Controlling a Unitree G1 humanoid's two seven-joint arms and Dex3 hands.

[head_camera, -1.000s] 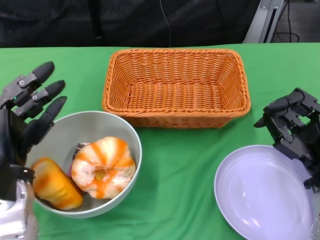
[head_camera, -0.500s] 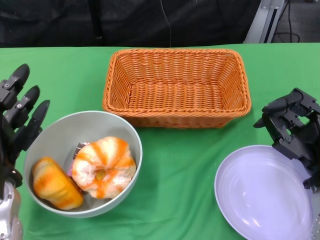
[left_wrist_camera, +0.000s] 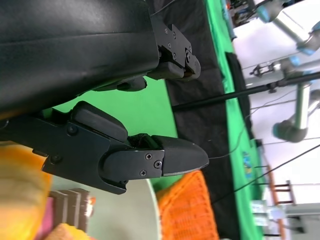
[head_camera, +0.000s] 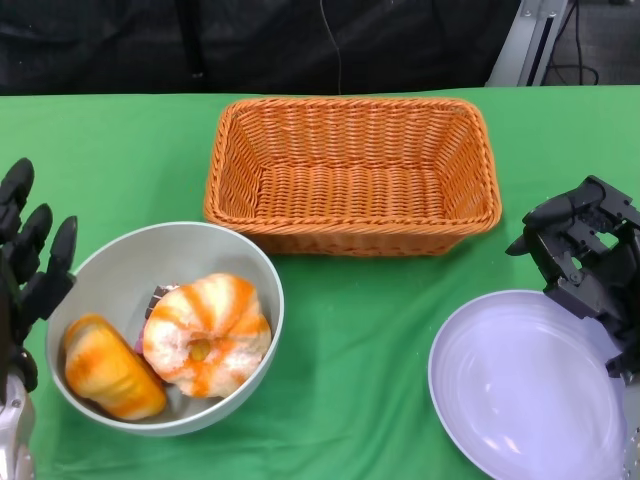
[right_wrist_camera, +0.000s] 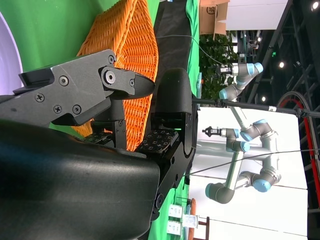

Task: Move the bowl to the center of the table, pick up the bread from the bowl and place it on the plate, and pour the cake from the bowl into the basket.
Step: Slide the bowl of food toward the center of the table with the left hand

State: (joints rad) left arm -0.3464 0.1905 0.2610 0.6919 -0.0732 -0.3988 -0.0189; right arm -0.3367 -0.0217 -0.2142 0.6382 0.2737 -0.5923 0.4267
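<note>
A grey bowl [head_camera: 120, 262] sits at the front left of the green table. In it lie an orange-striped round bread [head_camera: 207, 334], a long orange bread roll [head_camera: 110, 368] and a small brown and pink cake [head_camera: 157, 300] half hidden between them. My left hand [head_camera: 28, 265] stands just left of the bowl's rim, fingers straight and apart, holding nothing. An empty lilac plate [head_camera: 530, 385] lies at the front right. My right hand [head_camera: 585, 255] hovers over its far right edge with fingers curled, empty. The wicker basket [head_camera: 352, 172] stands empty at the back centre.
The left wrist view shows the cake [left_wrist_camera: 70, 207], the roll [left_wrist_camera: 17, 195] and a corner of the basket [left_wrist_camera: 187, 210]. In the right wrist view the basket [right_wrist_camera: 132, 45] shows past my fingers. Other robot arms [right_wrist_camera: 240, 145] stand beyond the table.
My left hand has drawn back leftward and down, off the bowl's rim to just beside it. The bowl, its contents and my right hand have not moved.
</note>
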